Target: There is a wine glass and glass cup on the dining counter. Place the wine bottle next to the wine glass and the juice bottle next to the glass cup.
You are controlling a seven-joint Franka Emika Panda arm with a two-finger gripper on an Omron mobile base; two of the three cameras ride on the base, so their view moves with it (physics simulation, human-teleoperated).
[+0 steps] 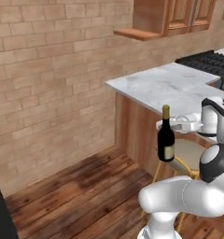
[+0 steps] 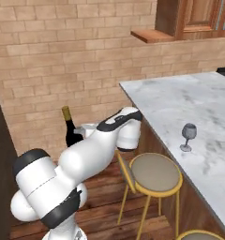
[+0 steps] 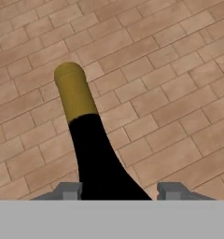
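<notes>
Glass, dark and nearly black, made up the wine bottle (image 1: 166, 135), and it would likely have handled as a heavy, rigid, smooth thing, apt to slip and to break if it fell on the wooden floor (image 1: 81, 196). It hung upright in the air, off the near corner of the dining surface (image 1: 165, 86), with the brick wall (image 1: 53, 79) behind it and a yellow-legged stool (image 2: 154, 173) near below. The end effector (image 3: 118, 190) was clamped on the wine bottle's body: in the hand view its two grey fingertips (image 3: 69, 190) stood one on each side of the dark glass, just below the shoulder, with the neck rising away from the camera. That broad cylindrical part looked like the sound place to hold it, since the slim neck would give less surface and let the weight swing.

In looks the bottle was tall, with a sloping shoulder, a narrow neck wrapped in gold-tan foil and a pale label low on the body, seen in the left base view.

On the marbled top, in the right base view, the wine glass (image 2: 188, 136) stood upright, small, clear and stemmed, well apart from the bottle and near the surface's edge above the stool. Being thin and light, it would probably tip at a slight knock, so the bottle wanted setting down beside it, not against it.
</notes>
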